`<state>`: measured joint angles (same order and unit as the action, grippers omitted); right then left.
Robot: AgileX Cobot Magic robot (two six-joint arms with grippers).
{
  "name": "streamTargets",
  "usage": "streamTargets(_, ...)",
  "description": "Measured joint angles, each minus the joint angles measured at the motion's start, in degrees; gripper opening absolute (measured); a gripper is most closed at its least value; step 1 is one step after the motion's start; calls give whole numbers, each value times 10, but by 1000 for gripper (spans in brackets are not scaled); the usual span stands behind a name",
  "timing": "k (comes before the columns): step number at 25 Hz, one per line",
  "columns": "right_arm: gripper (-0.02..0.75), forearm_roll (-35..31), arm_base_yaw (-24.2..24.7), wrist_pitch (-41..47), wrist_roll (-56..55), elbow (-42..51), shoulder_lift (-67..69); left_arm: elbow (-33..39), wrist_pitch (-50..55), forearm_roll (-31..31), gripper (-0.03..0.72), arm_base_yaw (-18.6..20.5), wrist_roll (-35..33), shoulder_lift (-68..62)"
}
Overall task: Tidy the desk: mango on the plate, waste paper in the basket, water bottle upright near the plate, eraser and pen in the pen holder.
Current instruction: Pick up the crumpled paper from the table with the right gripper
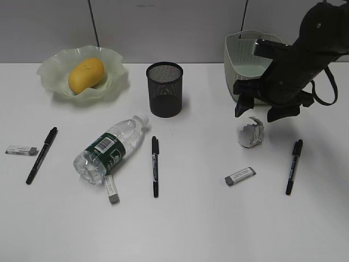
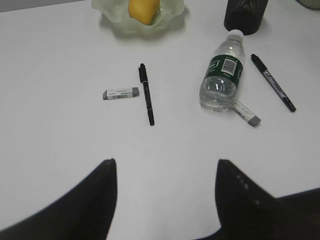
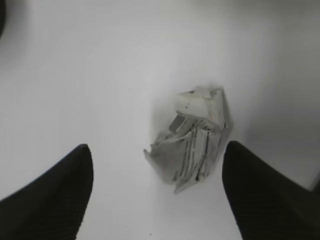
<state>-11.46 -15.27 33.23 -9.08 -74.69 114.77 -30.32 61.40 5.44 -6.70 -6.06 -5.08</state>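
Observation:
The mango [image 1: 86, 75] lies in the plate [image 1: 52, 68] at the back left. On its side on the desk [image 1: 196, 218] is the water bottle [image 1: 109, 148], left of centre. The black pen holder [image 1: 164, 89] stands behind it. Three pens [image 1: 42, 155] [image 1: 155, 166] [image 1: 294, 166] and three erasers [image 1: 22, 150] [image 1: 112, 189] [image 1: 240, 176] lie scattered. The waste paper [image 1: 251, 132] [image 3: 197, 140] sits in front of the basket [image 1: 240, 52]. My right gripper [image 1: 256, 114] [image 3: 158, 145] hovers open just above it, the paper nearer the right finger. My left gripper [image 2: 165, 162] is open and empty over bare desk.
My right arm [image 1: 305, 49] covers much of the basket's front. In the left wrist view the plate [image 2: 115, 20], bottle [image 2: 222, 77], a pen [image 2: 146, 93] and an eraser [image 2: 120, 93] lie ahead of the fingers. A grey wall bounds the desk's far edge.

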Motion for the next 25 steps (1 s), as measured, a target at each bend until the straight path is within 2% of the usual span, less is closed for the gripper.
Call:
streamTargets(5, 633, 54, 0, 38, -30, -48, 49, 0, 0, 0, 470, 0, 0, 0)
streamTargets(18, 615, 52, -10, 48, -18, -55, 93, 0, 0, 0, 470, 0, 0, 0)
streamTargets(20, 579, 51, -14, 45, -15, -55, 93, 0, 0, 0, 470, 0, 0, 0)
streamTargets(25, 402, 50, -16, 44, -14, -55, 93, 0, 0, 0, 470, 0, 0, 0)
